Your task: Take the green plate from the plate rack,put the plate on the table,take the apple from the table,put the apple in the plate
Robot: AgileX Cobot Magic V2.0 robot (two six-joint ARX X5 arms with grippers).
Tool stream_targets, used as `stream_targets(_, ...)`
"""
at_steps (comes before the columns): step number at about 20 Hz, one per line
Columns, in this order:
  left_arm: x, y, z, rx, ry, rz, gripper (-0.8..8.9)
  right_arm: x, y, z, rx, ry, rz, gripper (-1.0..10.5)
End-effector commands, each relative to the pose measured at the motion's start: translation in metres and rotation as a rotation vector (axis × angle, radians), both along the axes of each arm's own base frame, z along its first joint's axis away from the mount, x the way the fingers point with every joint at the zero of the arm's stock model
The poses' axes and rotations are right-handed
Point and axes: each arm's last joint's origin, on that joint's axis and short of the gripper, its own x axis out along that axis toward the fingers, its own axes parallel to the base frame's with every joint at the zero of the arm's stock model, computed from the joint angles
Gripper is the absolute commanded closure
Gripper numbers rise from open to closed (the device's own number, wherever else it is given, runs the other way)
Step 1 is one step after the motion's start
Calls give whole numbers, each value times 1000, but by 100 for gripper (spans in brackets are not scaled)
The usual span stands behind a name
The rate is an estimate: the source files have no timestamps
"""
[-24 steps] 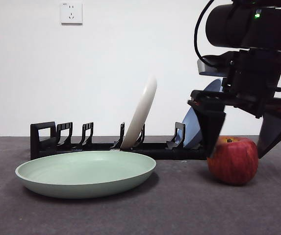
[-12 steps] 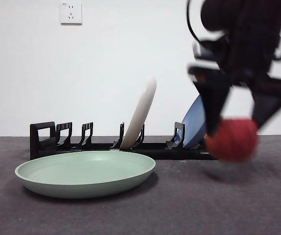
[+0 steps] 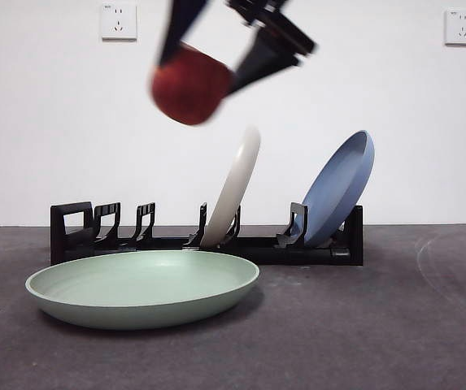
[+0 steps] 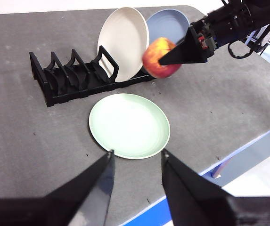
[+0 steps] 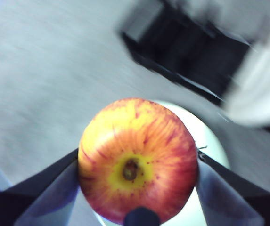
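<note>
My right gripper is shut on the red apple and holds it high in the air, above the plate rack. The right wrist view shows the apple close up between the jaws, stem side toward the camera, with the green plate below it. The green plate lies flat on the table in front of the rack. In the left wrist view the apple hangs over the rack's far end, past the green plate. My left gripper is open and empty, high above the table's near edge.
A cream-white plate and a blue plate stand upright in the rack's slots. The rack's squared loop handle is at its left end. The table's edge shows in the left wrist view.
The right gripper closed on the apple, lifted it off the table at the right and swung it up and left over the rack. The green plate has not moved.
</note>
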Motion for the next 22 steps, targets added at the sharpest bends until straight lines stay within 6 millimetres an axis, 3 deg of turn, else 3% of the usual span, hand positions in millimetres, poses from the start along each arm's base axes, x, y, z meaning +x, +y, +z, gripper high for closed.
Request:
stream_targets(1,0,0,-1,-9,-2,5,648,1,16,-6,-19,-28,-7,957)
stream_targets(11,0,0,-1,-6,-3,11,648,33,59,-50,-171,122,-47,958)
stream_targets(22,0,0,-1,-6,-3,11,648,38,71,-97,-343,231,-50,958)
